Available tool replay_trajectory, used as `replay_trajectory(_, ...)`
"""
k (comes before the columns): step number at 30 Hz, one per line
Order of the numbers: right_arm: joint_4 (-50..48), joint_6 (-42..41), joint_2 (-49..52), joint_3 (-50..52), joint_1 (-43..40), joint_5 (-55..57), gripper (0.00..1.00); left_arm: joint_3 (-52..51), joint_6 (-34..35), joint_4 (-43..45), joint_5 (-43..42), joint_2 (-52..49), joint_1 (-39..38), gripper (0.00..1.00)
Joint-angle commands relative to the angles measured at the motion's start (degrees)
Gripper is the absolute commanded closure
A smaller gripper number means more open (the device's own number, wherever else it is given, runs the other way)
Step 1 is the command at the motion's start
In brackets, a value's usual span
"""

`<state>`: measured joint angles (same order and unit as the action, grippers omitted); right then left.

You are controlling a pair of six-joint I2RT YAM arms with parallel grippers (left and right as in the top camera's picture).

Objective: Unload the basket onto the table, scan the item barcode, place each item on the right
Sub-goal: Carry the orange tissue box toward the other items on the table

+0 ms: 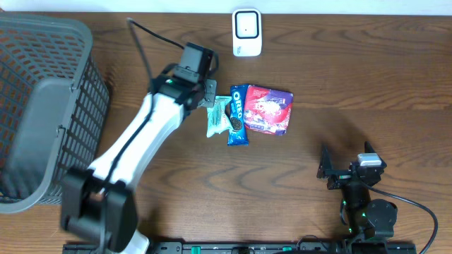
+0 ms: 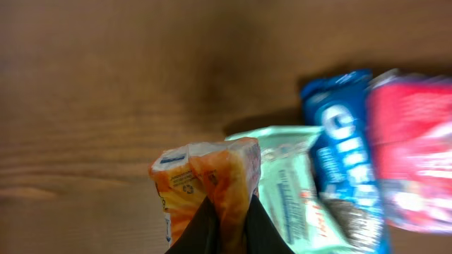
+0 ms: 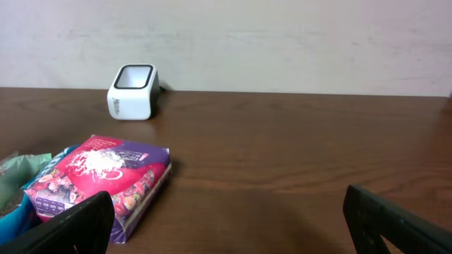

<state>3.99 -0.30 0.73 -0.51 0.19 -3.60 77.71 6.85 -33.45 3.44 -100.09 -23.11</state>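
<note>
The left gripper [image 2: 229, 215] pinches an orange packet [image 2: 212, 173] shut, ten o'clock from the Oreo pack [image 1: 238, 116]; the right gripper [image 3: 229, 219] gapes wide, empty, at the table's [image 1: 367, 85] five o'clock.

The left arm [image 1: 145, 130] is a long white tube with a black stripe down its length. It has chunky black joints and a small green light [image 1: 169, 82] near the wrist, where a thin black cable [image 1: 152, 34] trails off. The left claw [image 1: 212, 99] has dark, tapering fingers [image 2: 201, 229]. The right arm [image 1: 367, 212] is black all over, topped by a pale grey box [image 1: 369, 161], with a black lead [image 1: 417, 204] looping beside it. The right claw [image 1: 325, 168] has flat black fingers [image 3: 70, 226].
</note>
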Motion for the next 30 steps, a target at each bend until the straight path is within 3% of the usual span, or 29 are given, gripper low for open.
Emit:
replay_trajectory(1, 0.07, 0.79, -0.13, 0.17, 0.28, 0.09, 0.01, 0.48, 0.76, -0.33, 2.19, -6.01, -0.44, 0.93)
replay_trajectory(3, 0.07, 0.79, -0.13, 0.17, 0.28, 0.09, 0.01, 0.48, 0.76, -0.33, 2.19, -8.09, -0.44, 0.90)
replay_trajectory(4, 0.09, 0.79, -0.13, 0.17, 0.28, 0.09, 0.01, 0.48, 0.76, -0.33, 2.21, -8.61, -0.44, 0.65)
replay_trajectory(5, 0.07, 0.79, -0.13, 0.20, 0.28, 0.09, 0.01, 0.48, 0.74, -0.31, 2.21, -8.98, -0.44, 0.47)
replay_trajectory(9, 0.09, 0.79, -0.13, 0.17, 0.28, 0.09, 0.01, 0.79, 0.72, -0.33, 2.21, -8.02, -0.42, 0.22)
replay_trajectory(12, 0.09, 0.79, -0.13, 0.17, 0.28, 0.07, 0.01, 0.96, 0.85, -0.74, 2.19, -3.96, -0.44, 0.17)
replay_trajectory(16, 0.09, 0.79, -0.13, 0.17, 0.28, 0.09, 0.01, 0.96, 2.99, -3.02, 2.19, 5.97, -0.35, 0.02)
replay_trajectory(22, 0.07, 0.79, -0.13, 0.17, 0.28, 0.09, 0.01, 0.96, 3.32, -13.14, 2.19, 18.51, -0.33, 0.02)
replay_trajectory(27, 0.07, 0.79, -0.13, 0.17, 0.28, 0.09, 0.01, 0.83, 3.34, -24.22, 1.97, 20.26, -0.33, 0.02)
replay_trajectory(30, 0.09, 0.79, -0.13, 0.17, 0.28, 0.09, 0.01, 0.55, 3.32, -25.57, 1.97, 20.15, -0.33, 0.02)
